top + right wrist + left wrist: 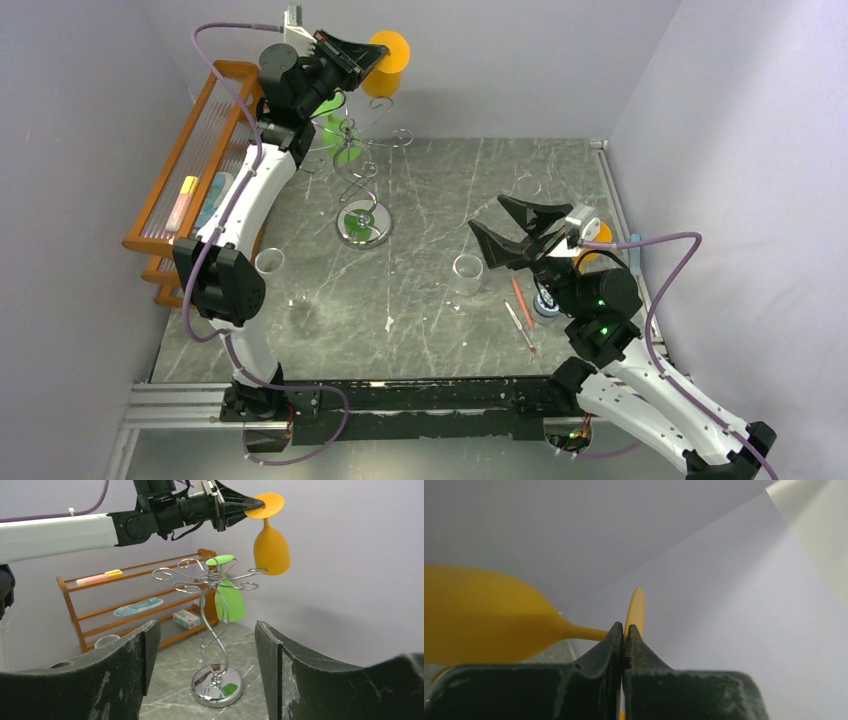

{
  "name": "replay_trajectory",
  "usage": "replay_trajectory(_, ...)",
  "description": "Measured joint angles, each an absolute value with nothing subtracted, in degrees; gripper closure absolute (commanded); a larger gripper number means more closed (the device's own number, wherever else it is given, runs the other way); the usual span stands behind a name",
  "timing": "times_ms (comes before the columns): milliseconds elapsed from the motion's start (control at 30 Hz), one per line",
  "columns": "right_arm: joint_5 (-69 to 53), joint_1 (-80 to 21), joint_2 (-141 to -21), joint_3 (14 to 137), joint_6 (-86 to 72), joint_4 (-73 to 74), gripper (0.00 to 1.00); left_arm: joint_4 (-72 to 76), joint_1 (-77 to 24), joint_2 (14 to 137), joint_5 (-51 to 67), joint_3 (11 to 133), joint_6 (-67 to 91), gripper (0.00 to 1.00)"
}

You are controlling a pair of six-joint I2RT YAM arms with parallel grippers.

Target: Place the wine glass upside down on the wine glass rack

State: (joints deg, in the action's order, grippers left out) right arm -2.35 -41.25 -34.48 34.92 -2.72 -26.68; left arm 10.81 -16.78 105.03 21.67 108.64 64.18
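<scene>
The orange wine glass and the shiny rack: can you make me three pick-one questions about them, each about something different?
1. Where is the green wine glass?
A) hanging on the wine glass rack
B) in a sink
C) on the floor

2. What colour is the wine glass in the left gripper?
A) blue
B) orange
C) clear

3. How is the right gripper?
A) open, holding nothing
B) shut on a cup
C) shut on a pen

Answers:
1 A, it hangs bowl down from a hook arm at the top of the rack.
2 B, the gripper pinches the foot of an orange glass.
3 A, its fingers are spread wide with nothing between them.
</scene>
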Motion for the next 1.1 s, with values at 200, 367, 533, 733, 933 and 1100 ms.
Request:
replay_trajectory(200, -2.26, -41.25, -34.06, 34.48, -3.60, -26.65, 0.27, 9.76, -15.79, 104.81, 17.69, 105.84, 63.22, 0.95)
replay_trajectory(367, -2.02, -41.25, -33.45, 34.04, -3.86, -26.46, 0.27, 7.90, -14.81, 104.79, 16.14, 103.44, 63.57, 0.95)
replay_trajectory(533, -1.61, -41.25, -33.01, 34.04, -3.84, -26.15, 0.27, 6.46, -14.15, 104.68, 16.36, 101.36, 65.17, 0.95)
replay_trajectory(733, -0.82, -41.25, -32.93, 34.04, -3.86, -26.26, 0.27, 6.11, -13.76, 104.20, 17.50, 99.48, 67.72, 0.95)
replay_trajectory(933, -0.62, -41.25, -33.15, 34.04, -3.86, -26.33, 0.27, 6.55, -13.41, 102.45, 17.76, 96.60, 70.15, 0.95)
replay_trajectory(1100, -0.56, -41.25, -33.12, 33.82, -3.86, -26.48, 0.27, 5.89, -13.32, 100.92, 17.56, 95.88, 70.50, 0.95)
